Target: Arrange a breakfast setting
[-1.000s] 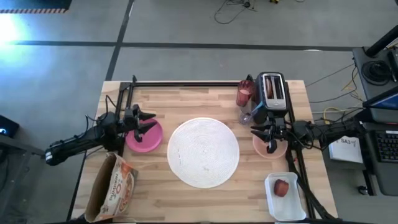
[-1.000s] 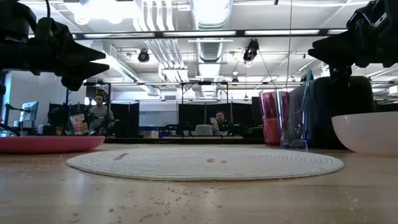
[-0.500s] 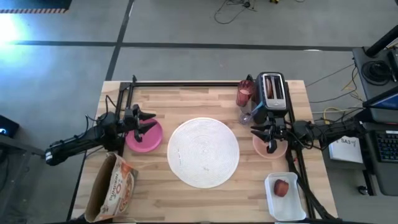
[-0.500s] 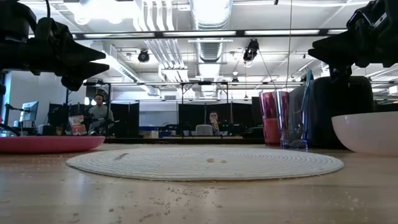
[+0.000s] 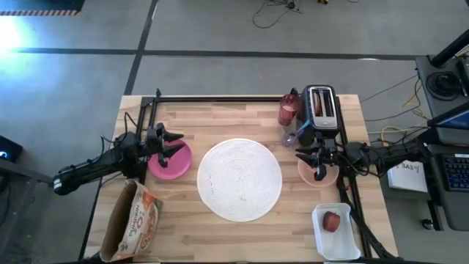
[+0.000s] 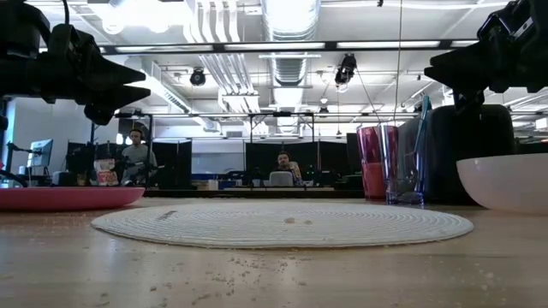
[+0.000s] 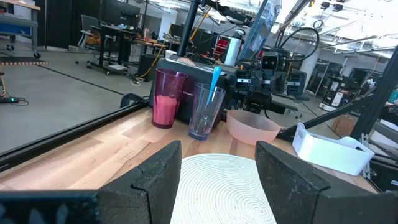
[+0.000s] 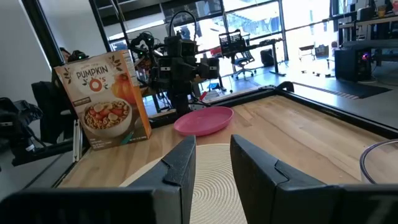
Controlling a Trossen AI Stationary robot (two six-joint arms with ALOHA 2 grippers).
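With both grippers parted and empty, left gripper [image 5: 174, 144] above the magenta plate [image 5: 169, 162] left of the white placemat [image 5: 239, 179], right gripper [image 5: 316, 162] above the peach bowl [image 5: 317, 174], lower your fingers astride one rim before closing.

white placemat [image 5: 240, 179] bare, tumbler [image 5: 289, 112] beside toaster [image 5: 321, 105]

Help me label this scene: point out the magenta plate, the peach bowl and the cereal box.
magenta plate [image 5: 170, 162]: high view, bare surface.
peach bowl [image 7: 252, 126]: left wrist view, outer wall.
cereal box [image 8: 104, 106]: right wrist view, front panel.
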